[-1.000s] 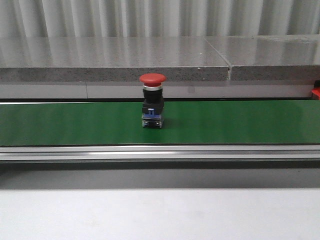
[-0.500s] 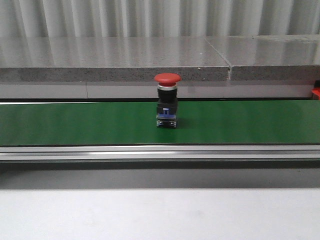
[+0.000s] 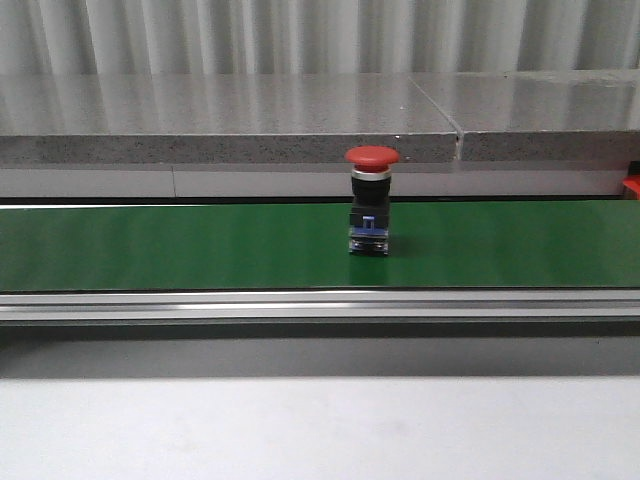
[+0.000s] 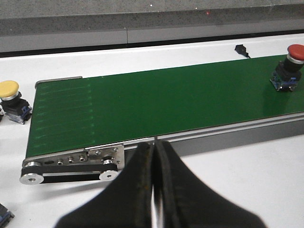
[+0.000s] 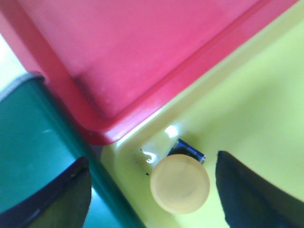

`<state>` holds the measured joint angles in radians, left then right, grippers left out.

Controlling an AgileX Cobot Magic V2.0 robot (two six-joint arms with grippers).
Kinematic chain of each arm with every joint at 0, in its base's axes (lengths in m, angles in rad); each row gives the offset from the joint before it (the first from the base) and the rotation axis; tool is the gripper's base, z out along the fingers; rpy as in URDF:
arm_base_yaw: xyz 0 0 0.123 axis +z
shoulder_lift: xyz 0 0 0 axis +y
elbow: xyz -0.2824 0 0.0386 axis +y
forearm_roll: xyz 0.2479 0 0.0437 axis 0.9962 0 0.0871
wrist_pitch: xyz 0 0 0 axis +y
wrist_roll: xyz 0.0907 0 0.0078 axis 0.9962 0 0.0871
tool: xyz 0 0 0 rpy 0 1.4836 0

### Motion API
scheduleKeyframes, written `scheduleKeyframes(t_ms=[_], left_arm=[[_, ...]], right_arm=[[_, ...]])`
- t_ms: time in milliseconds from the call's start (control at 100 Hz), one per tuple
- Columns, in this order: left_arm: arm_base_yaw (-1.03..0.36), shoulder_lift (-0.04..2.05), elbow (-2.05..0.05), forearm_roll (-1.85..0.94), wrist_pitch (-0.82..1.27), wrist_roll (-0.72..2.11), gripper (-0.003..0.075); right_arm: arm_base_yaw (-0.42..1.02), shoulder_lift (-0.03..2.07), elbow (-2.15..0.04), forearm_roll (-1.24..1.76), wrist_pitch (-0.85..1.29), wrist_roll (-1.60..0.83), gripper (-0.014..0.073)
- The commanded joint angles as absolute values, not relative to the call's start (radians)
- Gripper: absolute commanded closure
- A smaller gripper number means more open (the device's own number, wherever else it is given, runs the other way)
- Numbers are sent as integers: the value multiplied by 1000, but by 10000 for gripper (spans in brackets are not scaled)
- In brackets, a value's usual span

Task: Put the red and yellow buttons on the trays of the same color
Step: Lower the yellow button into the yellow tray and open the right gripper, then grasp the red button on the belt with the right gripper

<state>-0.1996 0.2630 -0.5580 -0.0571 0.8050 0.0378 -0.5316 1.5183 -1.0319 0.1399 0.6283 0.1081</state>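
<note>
A red button (image 3: 371, 213) with a black and blue base stands upright on the green conveyor belt (image 3: 150, 245); the left wrist view shows this red button (image 4: 290, 66) far along the belt. A yellow button (image 4: 11, 100) stands on the white table beside the belt's end. My left gripper (image 4: 154, 156) is shut and empty, hovering before the belt's roller end. My right gripper (image 5: 152, 190) is open over a corner of the yellow tray (image 5: 251, 114), with a yellow button (image 5: 180, 183) standing between its fingers, untouched. The red tray (image 5: 142, 52) lies beside it.
A grey stone ledge (image 3: 230, 125) runs behind the belt, and an aluminium rail (image 3: 320, 303) along its front. A small black part (image 4: 241, 48) lies on the table past the belt. A red edge (image 3: 632, 186) shows at the far right.
The red button has travelled to the right along the belt, from about the middle of the front view to right of centre.
</note>
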Motion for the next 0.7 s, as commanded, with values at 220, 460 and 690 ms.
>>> scheduleKeyframes(t_ms=[220,460,690], left_arm=[[-206,274,-583,-70,733,39,741],[-206,274,-583,-70,733,39,741],[-206,274,-583,-70,733,39,741]], right_arm=[[-462,1317,-1056,142,641,83,45],[-267,1248,-1056,142,697,16,40],[-90,1256,-1057,142,734,-7,-54]])
